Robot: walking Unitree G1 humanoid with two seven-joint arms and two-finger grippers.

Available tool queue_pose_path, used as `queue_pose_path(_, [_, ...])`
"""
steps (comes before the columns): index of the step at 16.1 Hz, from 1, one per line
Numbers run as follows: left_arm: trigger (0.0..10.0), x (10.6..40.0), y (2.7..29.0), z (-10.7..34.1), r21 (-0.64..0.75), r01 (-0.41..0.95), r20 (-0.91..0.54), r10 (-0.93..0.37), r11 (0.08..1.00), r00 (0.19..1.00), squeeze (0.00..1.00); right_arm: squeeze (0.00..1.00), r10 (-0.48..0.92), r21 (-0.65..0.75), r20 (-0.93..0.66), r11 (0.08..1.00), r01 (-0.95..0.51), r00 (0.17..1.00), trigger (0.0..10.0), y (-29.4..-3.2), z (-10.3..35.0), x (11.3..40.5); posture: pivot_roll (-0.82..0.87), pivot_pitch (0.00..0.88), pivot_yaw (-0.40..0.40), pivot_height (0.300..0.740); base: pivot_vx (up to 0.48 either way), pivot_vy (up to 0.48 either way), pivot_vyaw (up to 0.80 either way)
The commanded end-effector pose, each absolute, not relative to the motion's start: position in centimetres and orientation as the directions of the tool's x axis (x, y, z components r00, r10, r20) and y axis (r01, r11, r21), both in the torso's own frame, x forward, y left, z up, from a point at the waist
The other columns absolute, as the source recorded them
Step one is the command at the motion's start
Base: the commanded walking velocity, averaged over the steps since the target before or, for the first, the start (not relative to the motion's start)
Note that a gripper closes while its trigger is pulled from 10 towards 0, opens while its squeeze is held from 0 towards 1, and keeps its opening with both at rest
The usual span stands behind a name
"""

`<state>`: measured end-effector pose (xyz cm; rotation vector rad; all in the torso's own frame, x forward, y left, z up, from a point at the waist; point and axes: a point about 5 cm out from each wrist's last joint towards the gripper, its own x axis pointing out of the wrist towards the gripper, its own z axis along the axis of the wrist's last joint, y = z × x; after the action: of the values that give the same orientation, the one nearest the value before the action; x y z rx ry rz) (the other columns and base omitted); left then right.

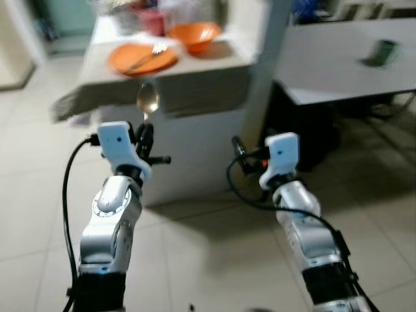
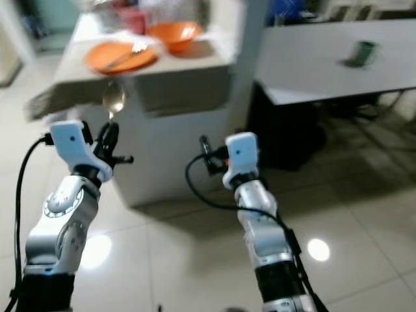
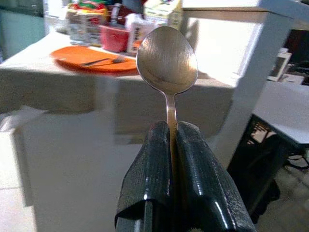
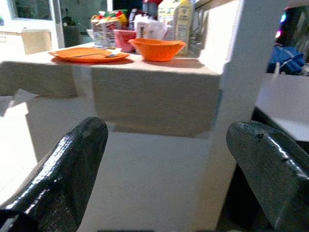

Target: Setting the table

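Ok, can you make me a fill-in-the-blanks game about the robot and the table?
1. The left gripper holds a ____ upright.
2. The plate and bowl are both ____ in colour.
3. On the plate lies a ____.
4. The right gripper's fingers are ____.

Missing words: spoon; orange; fork; open

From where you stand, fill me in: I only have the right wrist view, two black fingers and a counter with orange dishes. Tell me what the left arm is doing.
Observer: The left gripper is shut on a metal spoon, bowl end pointing up.
Operator: Say where it is relative to the counter.
Observer: It is raised in front of the counter, short of the edge, with the spoon below the orange plate.
Operator: Report anything already on that plate.
Observer: A fork lies across it; the orange bowl sits to its right.
Operator: Tell me what is further right.
Observer: A grey table with a small green object on it.
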<state>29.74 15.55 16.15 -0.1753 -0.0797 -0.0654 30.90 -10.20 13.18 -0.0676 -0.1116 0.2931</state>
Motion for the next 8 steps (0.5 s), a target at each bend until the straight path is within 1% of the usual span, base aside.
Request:
queue_pose_path(1, [0.0,30.01,15.00,16.38,-0.168,0.077,0.095,-0.061,0.983,0.994,0.00,0.00,0.287,-0.092,0.104,0.956,-0.279,0.952,10.0,-10.68,13.32,30.96,-0.12,0.000,0.057,0.740,0.319,-0.356,0.00])
queue_pose_path(6, [0.0,30.24,14.58,16.15,-0.159,0.057,0.087,-0.044,0.986,0.995,0.00,0.00,0.307,-0.092,0.101,0.950,-0.299,0.946,10.0,-10.45,13.22,30.81,-0.12,0.000,0.059,0.740,0.373,-0.297,0.00])
queue_pose_path(8, [0.0,30.28,14.22,16.22,-0.153,0.058,0.094,-0.044,0.986,0.995,0.00,0.00,0.307,-0.101,0.105,0.949,-0.297,0.946,10.0,-10.48,13.32,30.83,-0.12,0.000,0.063,0.740,0.379,-0.291,0.63])
